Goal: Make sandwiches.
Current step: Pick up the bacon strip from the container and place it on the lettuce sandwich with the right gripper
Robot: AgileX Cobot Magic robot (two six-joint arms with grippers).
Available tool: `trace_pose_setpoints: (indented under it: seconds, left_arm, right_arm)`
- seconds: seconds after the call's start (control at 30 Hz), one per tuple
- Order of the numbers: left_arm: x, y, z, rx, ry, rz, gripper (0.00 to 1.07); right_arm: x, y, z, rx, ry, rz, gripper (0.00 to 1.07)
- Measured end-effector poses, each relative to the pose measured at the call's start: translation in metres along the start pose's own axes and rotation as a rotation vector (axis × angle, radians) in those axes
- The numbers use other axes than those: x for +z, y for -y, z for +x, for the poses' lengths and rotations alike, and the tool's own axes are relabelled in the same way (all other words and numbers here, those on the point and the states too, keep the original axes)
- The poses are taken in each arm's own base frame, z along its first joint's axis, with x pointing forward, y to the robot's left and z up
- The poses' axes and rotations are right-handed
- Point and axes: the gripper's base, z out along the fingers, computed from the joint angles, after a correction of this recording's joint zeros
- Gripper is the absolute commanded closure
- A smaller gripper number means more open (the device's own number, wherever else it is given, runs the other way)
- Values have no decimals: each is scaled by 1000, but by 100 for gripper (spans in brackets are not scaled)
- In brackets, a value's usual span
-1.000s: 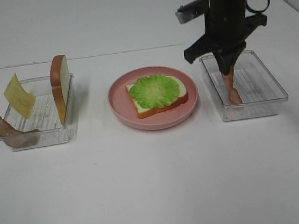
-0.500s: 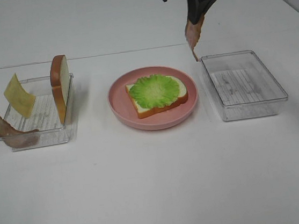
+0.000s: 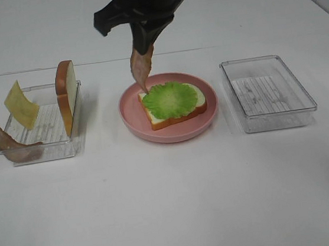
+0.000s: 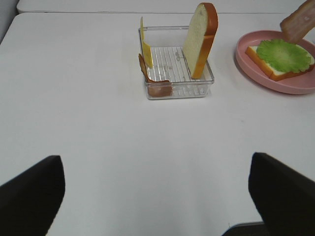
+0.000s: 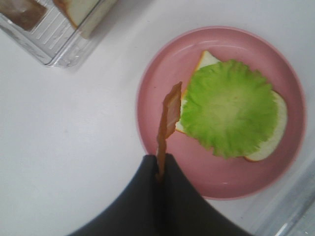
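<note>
Above pink plate (image 3: 172,135): right jaws pinch bacon strip (image 3: 141,68), arm top cropped | left jaws wide, cut by frame

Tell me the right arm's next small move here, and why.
Probably a short shift toward the middle of the lettuce, then lowering. The right fingers are shut on the bacon, which hangs above the plate with its tip by the lettuce's edge, not over its middle, so letting go now would likely drop it half off the lettuce.
</note>
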Motion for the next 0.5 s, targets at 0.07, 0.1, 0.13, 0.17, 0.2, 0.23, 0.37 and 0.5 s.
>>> trace_pose_setpoints:
  seconds: [0.07, 0.1, 0.13, 0.17, 0.2, 0.23, 0.37, 0.5]
  left_arm:
    - [0, 0, 0, 0, 0, 0, 14]
    - [0, 0, 0, 0, 0, 0, 14]
    - [0, 0, 0, 0, 0, 0, 14]
    - [0, 0, 0, 0, 0, 0, 14]
    - [0, 0, 0, 0, 0, 0, 14]
    - [0, 0, 0, 0, 0, 0, 14]
    - [0, 0, 0, 0, 0, 0, 14]
    - [0, 0, 0, 0, 0, 0, 14]
  right_arm:
    - [10, -9, -1, -17, -13, -9, 107]
    - [23, -17, -2, -32, -30, -15, 107]
    - [23, -17, -2, -32, -30, -15, 107]
    - [28, -18, -2, -36, -36, -16, 107]
    - [41, -21, -2, -41, -54, -20, 107]
    - [41, -21, -2, -41, -54, -20, 107]
    - [63, -16, -2, -68, -83, 43, 107]
    - [72, -9, -2, -105, -93, 123, 107]
